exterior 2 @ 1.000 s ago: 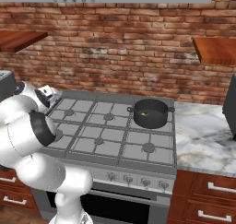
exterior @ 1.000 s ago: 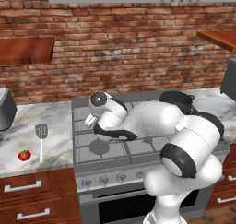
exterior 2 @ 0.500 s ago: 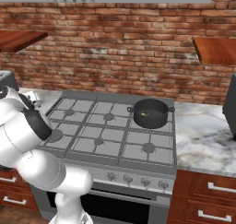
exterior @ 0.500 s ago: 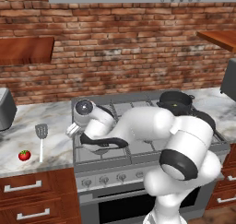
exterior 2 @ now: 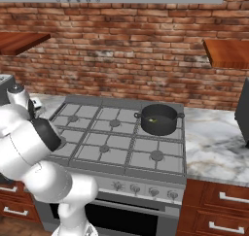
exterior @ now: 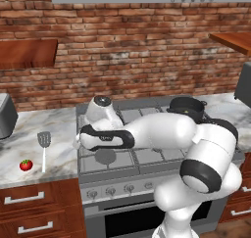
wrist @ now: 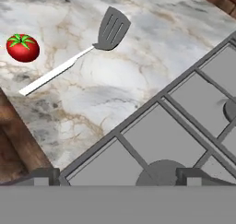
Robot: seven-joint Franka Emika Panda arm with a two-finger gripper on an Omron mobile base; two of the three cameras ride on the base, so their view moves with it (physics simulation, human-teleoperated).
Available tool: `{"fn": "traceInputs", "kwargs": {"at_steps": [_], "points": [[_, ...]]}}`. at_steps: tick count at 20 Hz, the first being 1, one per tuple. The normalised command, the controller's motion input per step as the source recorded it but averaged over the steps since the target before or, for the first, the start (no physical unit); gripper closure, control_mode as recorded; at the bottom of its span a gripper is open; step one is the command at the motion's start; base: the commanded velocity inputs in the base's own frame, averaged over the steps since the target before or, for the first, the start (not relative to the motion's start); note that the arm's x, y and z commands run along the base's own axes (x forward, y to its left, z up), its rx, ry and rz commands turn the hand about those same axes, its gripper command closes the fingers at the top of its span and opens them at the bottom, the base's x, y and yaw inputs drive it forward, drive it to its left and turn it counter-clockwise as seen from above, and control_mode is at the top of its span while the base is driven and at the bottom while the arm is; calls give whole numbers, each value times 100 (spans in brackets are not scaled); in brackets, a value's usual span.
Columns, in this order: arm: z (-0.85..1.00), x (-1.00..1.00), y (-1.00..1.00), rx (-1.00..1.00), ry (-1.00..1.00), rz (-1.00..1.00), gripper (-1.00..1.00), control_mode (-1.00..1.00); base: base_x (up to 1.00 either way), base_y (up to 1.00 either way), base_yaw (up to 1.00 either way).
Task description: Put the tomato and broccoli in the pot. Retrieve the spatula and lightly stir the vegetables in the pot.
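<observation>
Here the tomato [exterior: 26, 165] sits on the marble counter [exterior: 54, 129] left of the stove [exterior: 127, 154], close to the front edge, with the spatula [exterior: 43, 148] just beside it at about two o'clock, lying flat with its slotted head toward the brick wall [exterior: 122, 51] and its pale handle pointing to the counter's front. In the hand view the tomato [wrist: 22, 47] is at ten o'clock and the spatula [wrist: 87, 48] runs from its head near twelve o'clock down toward nine, the two apart. The pot [exterior 2: 158, 119] stands on the stove's back right burner, well away from both, with something small and greenish inside that is too small to name. The arm reaches low and leftward across the front burners, its wrist over the stove's left edge. The gripper [wrist: 117, 174] hangs above the stove's corner with its fingers spread wide, holding nothing.
</observation>
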Motion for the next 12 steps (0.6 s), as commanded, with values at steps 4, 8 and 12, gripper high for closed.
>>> {"fn": "traceInputs", "kwargs": {"at_steps": [4,8,12], "points": [[5,0,19,0,45,14,-100,-100,0,0,0],[0,0,34,-1,22,3,-100,-100,0,0,0],[-6,-15,24,-10,-17,0,-100,-100,0,0,0]]}}
